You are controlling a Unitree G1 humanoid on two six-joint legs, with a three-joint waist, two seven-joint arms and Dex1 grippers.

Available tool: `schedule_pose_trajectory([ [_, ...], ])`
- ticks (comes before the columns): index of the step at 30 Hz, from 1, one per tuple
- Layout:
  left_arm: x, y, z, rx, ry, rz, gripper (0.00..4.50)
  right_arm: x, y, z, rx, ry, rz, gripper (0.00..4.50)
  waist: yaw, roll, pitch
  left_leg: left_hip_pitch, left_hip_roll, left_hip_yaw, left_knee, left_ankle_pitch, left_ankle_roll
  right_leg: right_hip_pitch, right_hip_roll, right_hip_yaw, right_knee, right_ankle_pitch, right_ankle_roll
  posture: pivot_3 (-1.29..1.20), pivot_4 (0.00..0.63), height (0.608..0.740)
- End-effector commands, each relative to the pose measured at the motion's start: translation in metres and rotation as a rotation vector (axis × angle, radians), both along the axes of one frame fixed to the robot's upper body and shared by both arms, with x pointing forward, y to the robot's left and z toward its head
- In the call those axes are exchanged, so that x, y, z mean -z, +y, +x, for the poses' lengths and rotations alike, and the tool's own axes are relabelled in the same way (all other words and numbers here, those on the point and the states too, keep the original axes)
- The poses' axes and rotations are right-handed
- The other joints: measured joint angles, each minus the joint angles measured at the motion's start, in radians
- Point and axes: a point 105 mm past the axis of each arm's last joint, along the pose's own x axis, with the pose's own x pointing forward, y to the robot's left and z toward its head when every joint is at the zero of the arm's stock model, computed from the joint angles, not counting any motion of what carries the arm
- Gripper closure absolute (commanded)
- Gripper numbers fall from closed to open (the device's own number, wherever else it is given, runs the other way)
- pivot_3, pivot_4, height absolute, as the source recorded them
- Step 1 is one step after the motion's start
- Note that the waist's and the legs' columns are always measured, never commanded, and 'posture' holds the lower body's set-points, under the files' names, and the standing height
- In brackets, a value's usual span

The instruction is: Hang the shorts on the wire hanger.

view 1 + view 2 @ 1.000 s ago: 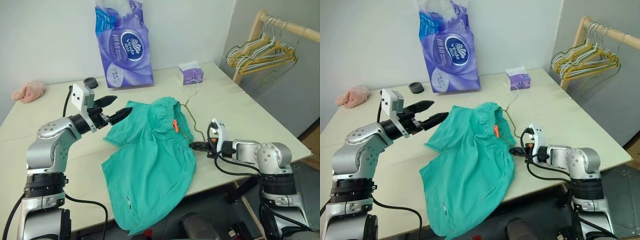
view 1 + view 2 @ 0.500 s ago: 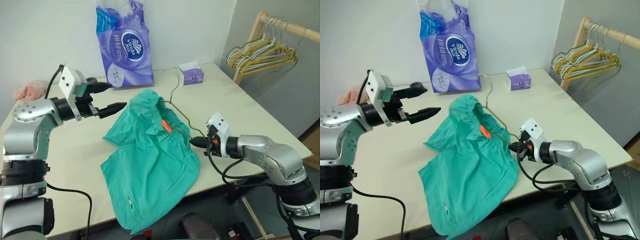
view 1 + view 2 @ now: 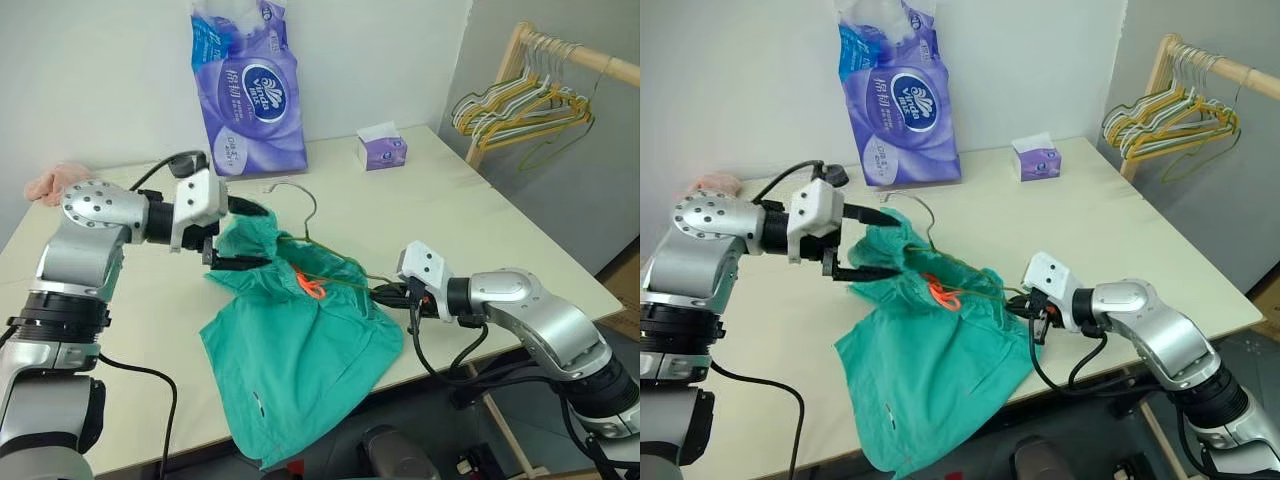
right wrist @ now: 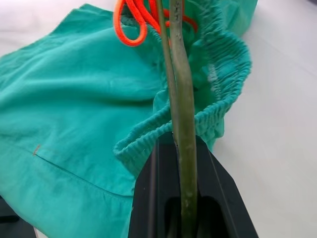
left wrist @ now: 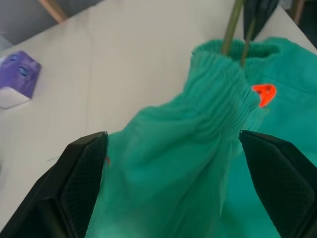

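Note:
The teal shorts [image 3: 300, 350] lie on the table, their lower part hanging over the front edge. The waistband is bunched along the wire hanger [image 4: 181, 99], which is threaded through it. The hanger's hook rises beside the left gripper. An orange loop [image 3: 308, 287] shows at the waistband. My left gripper [image 3: 262, 237] is open, one finger above and one below the waistband's left end. Between its fingers [image 5: 79, 188] lies gathered teal cloth. My right gripper [image 3: 382, 293] is shut on the hanger's right end, just off the shorts' edge.
A tall purple tissue pack [image 3: 250, 85] and a small purple tissue box [image 3: 381, 148] stand at the back of the table [image 3: 480, 220]. A pink cloth lump [image 3: 55, 180] lies far left. A wooden rack with bunched hangers [image 3: 520, 105] stands beyond the right edge.
My left gripper swung right and down, still open, until its fingers straddled the waistband. The right wrist rolled and drew back; the hanger's hook rose and shifted left, bunching the waistband.

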Motion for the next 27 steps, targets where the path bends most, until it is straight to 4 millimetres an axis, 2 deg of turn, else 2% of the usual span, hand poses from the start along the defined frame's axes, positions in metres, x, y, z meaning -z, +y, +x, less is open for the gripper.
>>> schedule_pose_trajectory([
  [1, -0.001, 0.007, -0.002, 0.005, -0.018, 0.034, 0.01, -0.024, 0.004, -0.001, -0.056, -0.111, 0.020, 4.50, 0.000, 0.000, 0.000, 0.000, 0.000, 0.000, 0.000, 0.000, 0.000, 0.000, 0.000, 0.000, 0.000, 0.000, 0.000, -0.35, 0.001, 0.740],
  [7, 0.010, 0.006, -0.002, 0.005, 0.011, 0.029, 0.01, -0.030, 0.007, -0.005, -0.107, -0.143, 0.035, 4.50, 0.000, -0.001, -0.001, 0.000, 0.000, 0.000, 0.001, 0.000, 0.000, 0.000, 0.000, 0.000, 0.000, 0.000, 0.000, -0.35, 0.004, 0.740],
  [11, 0.013, 0.001, -0.006, 0.017, 0.043, 0.016, 0.92, -0.030, 0.008, -0.008, -0.134, -0.152, 0.023, 4.50, -0.001, -0.001, -0.001, 0.000, 0.000, 0.000, 0.001, 0.000, 0.000, 0.000, 0.000, 0.000, 0.000, 0.000, 0.000, -0.36, 0.009, 0.740],
  [22, 0.024, -0.005, -0.012, 0.029, 0.067, 0.025, 4.34, -0.035, 0.011, -0.011, -0.203, -0.175, -0.005, 4.50, -0.003, -0.001, -0.001, 0.000, 0.000, -0.001, 0.001, 0.000, 0.000, 0.000, 0.000, -0.001, 0.000, 0.000, 0.000, -0.36, 0.018, 0.740],
  [23, 0.024, -0.005, -0.012, 0.029, 0.067, 0.026, 4.47, -0.035, 0.011, -0.011, -0.205, -0.179, -0.007, 4.50, -0.004, -0.001, -0.001, 0.000, 0.000, -0.001, 0.001, 0.000, 0.000, 0.000, 0.000, 0.000, 0.000, 0.000, 0.000, -0.36, 0.018, 0.740],
  [26, 0.027, -0.003, -0.012, 0.026, 0.075, 0.035, 4.47, -0.029, 0.007, -0.018, -0.263, -0.172, -0.041, 4.50, -0.005, -0.001, -0.001, 0.000, 0.000, 0.000, 0.001, 0.000, 0.000, 0.000, 0.000, 0.000, 0.000, 0.000, 0.000, -0.36, 0.021, 0.740],
  [27, 0.028, -0.003, -0.013, 0.025, 0.079, 0.039, 4.49, -0.026, 0.003, -0.020, -0.281, -0.169, -0.055, 4.25, -0.005, -0.001, -0.001, 0.000, 0.000, 0.000, 0.001, 0.000, 0.000, 0.000, 0.000, 0.000, 0.000, 0.000, 0.000, -0.36, 0.022, 0.740],
])
